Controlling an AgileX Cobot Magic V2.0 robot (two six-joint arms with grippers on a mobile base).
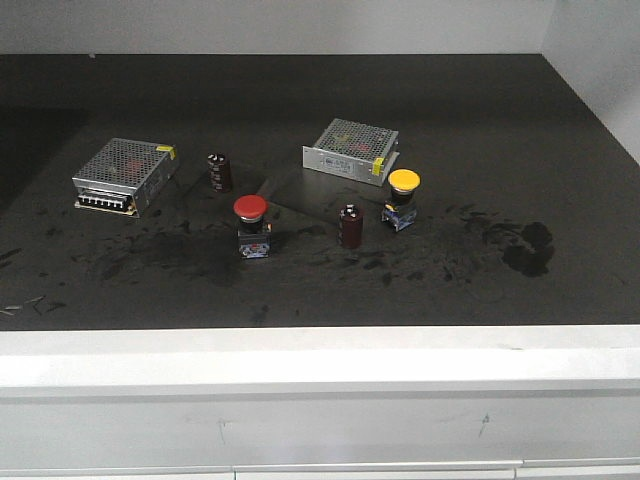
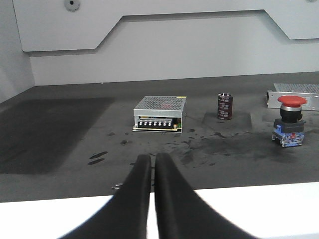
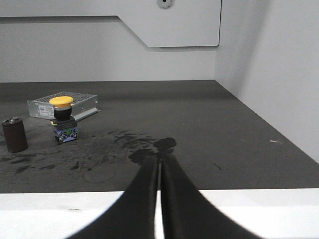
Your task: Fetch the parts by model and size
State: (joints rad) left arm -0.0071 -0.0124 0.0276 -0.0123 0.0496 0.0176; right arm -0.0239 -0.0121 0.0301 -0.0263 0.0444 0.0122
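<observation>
A red-capped push-button switch point(image 1: 251, 225) stands on the dark table near its middle; it also shows at the right of the left wrist view point(image 2: 290, 120). A yellow-capped push-button switch point(image 1: 403, 198) stands to its right, and shows at the left of the right wrist view point(image 3: 63, 119). Both have blue-and-black bases. My left gripper point(image 2: 152, 158) is shut and empty, held over the table's front edge, well short of the red switch. My right gripper point(image 3: 160, 155) is shut and empty, also over the front edge, to the right of the yellow switch. Neither gripper shows in the front view.
Two silver perforated metal boxes lie on the table, one at the left point(image 1: 126, 175) and one behind the yellow switch point(image 1: 351, 149). Two dark brown capacitors stand upright point(image 1: 220, 171) point(image 1: 350, 225). The table has a white front edge point(image 1: 320, 355) and a wall at the right point(image 3: 279, 74).
</observation>
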